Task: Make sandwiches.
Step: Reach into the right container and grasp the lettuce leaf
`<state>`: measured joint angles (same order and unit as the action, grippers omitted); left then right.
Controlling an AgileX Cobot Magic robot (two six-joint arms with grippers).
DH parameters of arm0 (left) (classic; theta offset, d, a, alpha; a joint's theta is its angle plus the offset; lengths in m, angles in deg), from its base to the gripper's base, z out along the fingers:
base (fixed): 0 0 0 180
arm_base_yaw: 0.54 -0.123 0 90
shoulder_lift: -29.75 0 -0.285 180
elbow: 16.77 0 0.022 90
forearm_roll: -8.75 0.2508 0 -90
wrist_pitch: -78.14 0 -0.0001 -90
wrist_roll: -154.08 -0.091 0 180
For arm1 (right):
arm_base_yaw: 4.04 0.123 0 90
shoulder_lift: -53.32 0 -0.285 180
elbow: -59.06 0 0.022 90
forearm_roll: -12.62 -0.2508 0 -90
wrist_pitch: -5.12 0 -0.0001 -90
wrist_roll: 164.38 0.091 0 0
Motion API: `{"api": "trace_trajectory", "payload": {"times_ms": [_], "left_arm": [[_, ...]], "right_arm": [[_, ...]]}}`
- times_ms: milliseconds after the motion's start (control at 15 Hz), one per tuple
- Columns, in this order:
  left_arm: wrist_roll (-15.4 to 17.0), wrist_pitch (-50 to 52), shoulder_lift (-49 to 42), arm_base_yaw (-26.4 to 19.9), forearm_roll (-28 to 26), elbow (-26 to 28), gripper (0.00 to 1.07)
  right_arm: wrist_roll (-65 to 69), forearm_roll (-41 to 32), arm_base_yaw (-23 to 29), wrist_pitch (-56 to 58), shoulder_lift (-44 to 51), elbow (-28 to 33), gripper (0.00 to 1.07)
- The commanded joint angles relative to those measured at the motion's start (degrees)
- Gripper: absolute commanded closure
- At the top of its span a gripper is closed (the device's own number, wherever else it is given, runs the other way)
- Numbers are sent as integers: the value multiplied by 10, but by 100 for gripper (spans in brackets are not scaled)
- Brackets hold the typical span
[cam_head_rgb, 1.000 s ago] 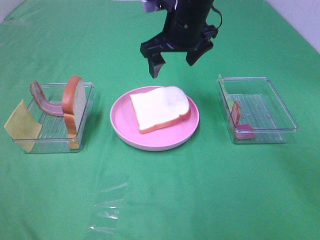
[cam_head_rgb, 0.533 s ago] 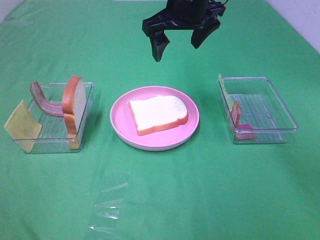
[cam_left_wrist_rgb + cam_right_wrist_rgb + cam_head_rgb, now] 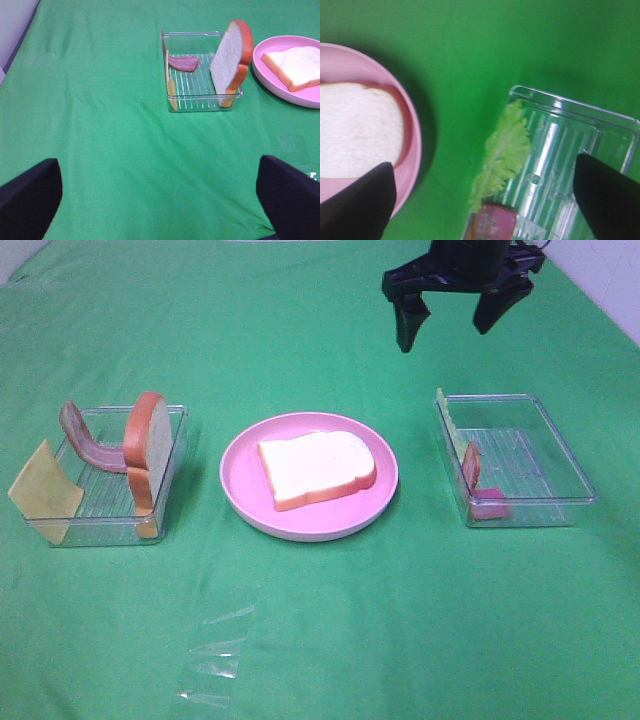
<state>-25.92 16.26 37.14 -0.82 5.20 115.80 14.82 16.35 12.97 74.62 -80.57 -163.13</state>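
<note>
Lower the right gripper, spread and empty near the tabletop's far edge, onto the lettuce leaning on the right tray's plate-side wall; pinch its top edge. Lay flat on the bread slice on the pink plate, mid-tabletop.

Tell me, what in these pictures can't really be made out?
- Left end effector: absent from the high view; wrist view's edge cuts off all but two dark fingertips.
- Reddish piece in the right tray: blurred and cropped in the right wrist view, too small from above.
- Right end effector: its arm leaves the high view's top edge.
</note>
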Motion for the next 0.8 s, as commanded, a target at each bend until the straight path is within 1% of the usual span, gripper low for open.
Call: {"api": "trace_trajectory", "payload": {"times_ms": [67,267,467,667,800], "left_arm": [[0,2,0,-1,-5,-1,9],[0,2,0,-1,-5,-1,9],[0,2,0,-1,-5,-1,9],[0,2,0,-1,-5,-1,9],[0,2,0,-1,-5,-1,9]], "right_arm": [[12,-2,-30,28,5,27,16],[12,-13,-43,13,2,41,16],[8,-52,-43,2,-3,47,16],[8,-71,-43,2,-19,47,16],[8,-77,-43,-2,-52,47,16]]}}
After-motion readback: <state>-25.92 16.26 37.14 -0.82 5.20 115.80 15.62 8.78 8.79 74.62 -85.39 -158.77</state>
